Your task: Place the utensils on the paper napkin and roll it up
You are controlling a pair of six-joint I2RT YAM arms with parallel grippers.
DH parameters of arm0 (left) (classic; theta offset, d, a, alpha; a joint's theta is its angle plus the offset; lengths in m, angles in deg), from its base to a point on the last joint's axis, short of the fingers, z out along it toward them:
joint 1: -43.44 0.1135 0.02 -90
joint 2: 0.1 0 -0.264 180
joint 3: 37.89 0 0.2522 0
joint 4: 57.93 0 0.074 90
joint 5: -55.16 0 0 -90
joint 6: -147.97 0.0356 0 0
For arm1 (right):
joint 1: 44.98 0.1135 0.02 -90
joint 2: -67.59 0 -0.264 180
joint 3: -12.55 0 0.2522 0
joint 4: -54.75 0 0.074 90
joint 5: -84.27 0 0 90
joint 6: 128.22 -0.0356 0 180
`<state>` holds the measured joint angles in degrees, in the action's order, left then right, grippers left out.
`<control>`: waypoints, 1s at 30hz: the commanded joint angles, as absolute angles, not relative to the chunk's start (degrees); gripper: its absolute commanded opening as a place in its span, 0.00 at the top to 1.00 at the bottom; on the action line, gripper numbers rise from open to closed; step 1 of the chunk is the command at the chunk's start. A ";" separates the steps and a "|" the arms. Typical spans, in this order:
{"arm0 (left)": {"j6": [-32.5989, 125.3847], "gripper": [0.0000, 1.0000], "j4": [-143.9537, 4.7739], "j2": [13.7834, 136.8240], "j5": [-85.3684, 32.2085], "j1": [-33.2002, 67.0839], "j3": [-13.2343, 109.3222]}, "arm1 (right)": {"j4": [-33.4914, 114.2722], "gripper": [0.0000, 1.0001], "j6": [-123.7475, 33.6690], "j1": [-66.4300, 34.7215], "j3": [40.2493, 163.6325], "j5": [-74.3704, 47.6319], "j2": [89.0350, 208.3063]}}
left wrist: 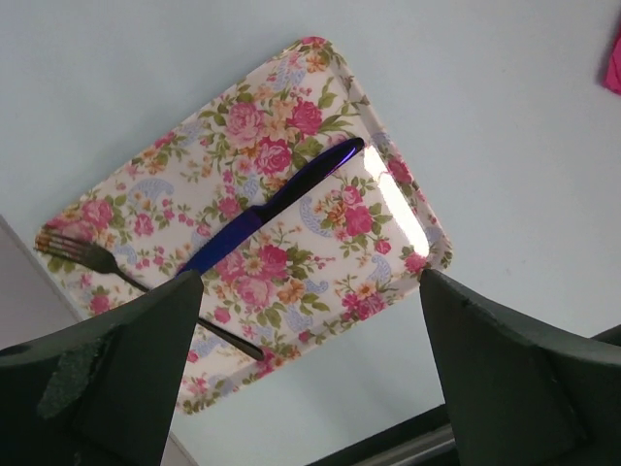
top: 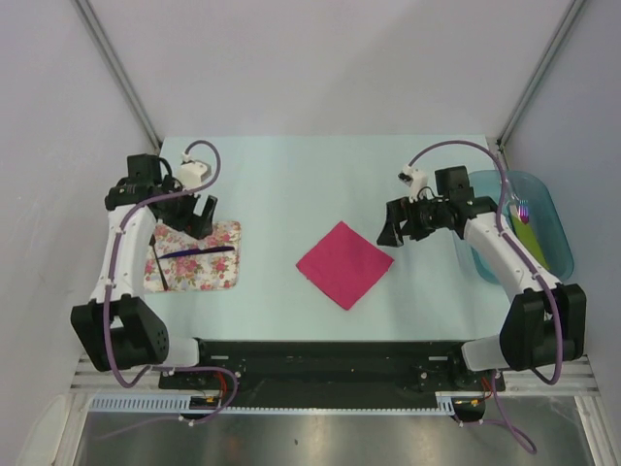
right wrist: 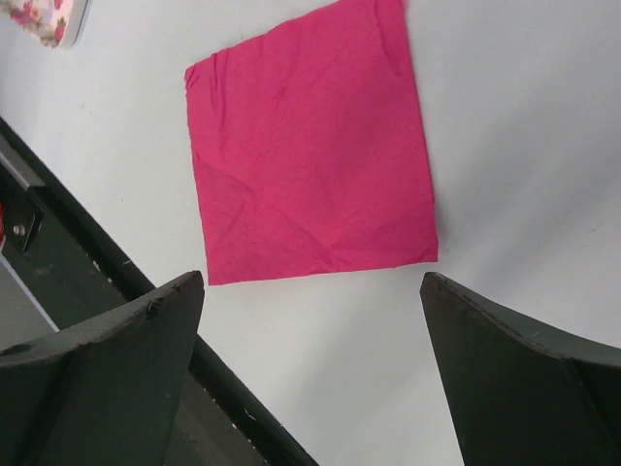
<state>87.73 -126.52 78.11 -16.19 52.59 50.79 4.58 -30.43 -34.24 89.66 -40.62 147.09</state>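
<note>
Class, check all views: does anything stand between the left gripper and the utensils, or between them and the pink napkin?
Nothing visible does. The open left gripper hangs above the floral tray, where the blue knife and black fork lie uncovered. The table between tray and napkin shows no object.

Bright, even light pours down from overhead across the pale blue-white tabletop [top: 291, 184], leaving only faint, soft-edged shadows. In the left wrist view, a hard white streak of glare burns across the glossy floral-print rectangular tray [left wrist: 291, 126] near its right rim. Over in the right wrist view, the magenta-pink square paper napkin [right wrist: 310, 155] sits crisp and evenly lit, every crease showing.
</note>
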 commanded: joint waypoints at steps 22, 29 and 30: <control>145.68 0.32 -125.23 99.48 -11.28 52.32 49.55 | -0.06 0.00 -26.71 -33.82 93.63 -44.40 153.81; 148.85 0.45 -120.82 100.44 -11.11 52.14 46.89 | -0.50 0.00 -26.62 -34.08 93.63 -44.31 154.16; 149.03 0.45 -121.00 101.14 -11.20 52.23 46.89 | -0.50 0.00 -26.62 -34.08 93.63 -44.23 154.16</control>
<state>144.78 -123.99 101.87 -12.65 52.46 46.79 -0.05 -27.04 -33.80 91.91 -43.33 154.11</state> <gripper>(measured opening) 0.556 0.994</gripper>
